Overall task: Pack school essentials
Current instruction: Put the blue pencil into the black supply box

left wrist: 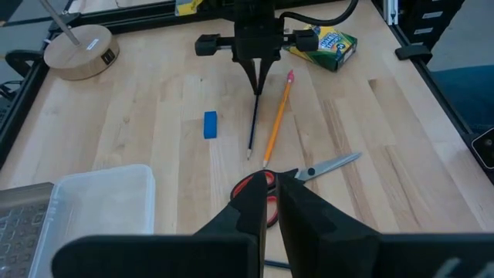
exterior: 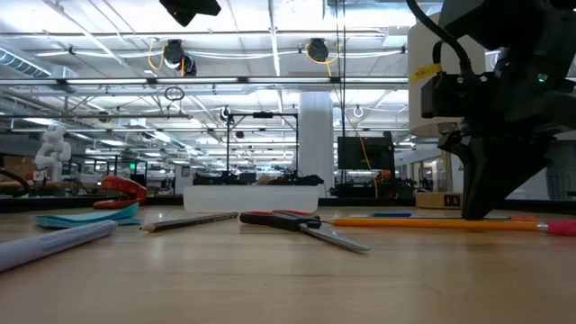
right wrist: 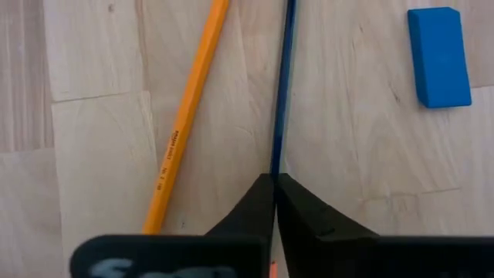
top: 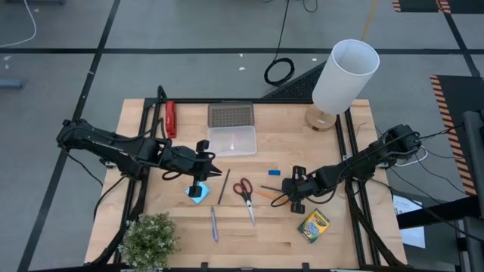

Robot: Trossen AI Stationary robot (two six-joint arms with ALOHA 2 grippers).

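Dark blue, thin and stiff, the pencil (right wrist: 282,85) lay right of the scissors (top: 245,193) beside an orange pencil (right wrist: 187,116), the right gripper (right wrist: 274,193) pinching its end, likelier to pivot than a mid-shaft hold, while the left gripper (left wrist: 268,207) stood closed and empty over the note pad (top: 198,193).

Blue pencil (right wrist: 282,85) end hidden between right end effector (right wrist: 274,202) fingers.

The scissors (top: 245,192) lie mid-table between the dark pencil (top: 224,186) and the crayon box (top: 313,225); the eraser (top: 274,172) lies behind them.
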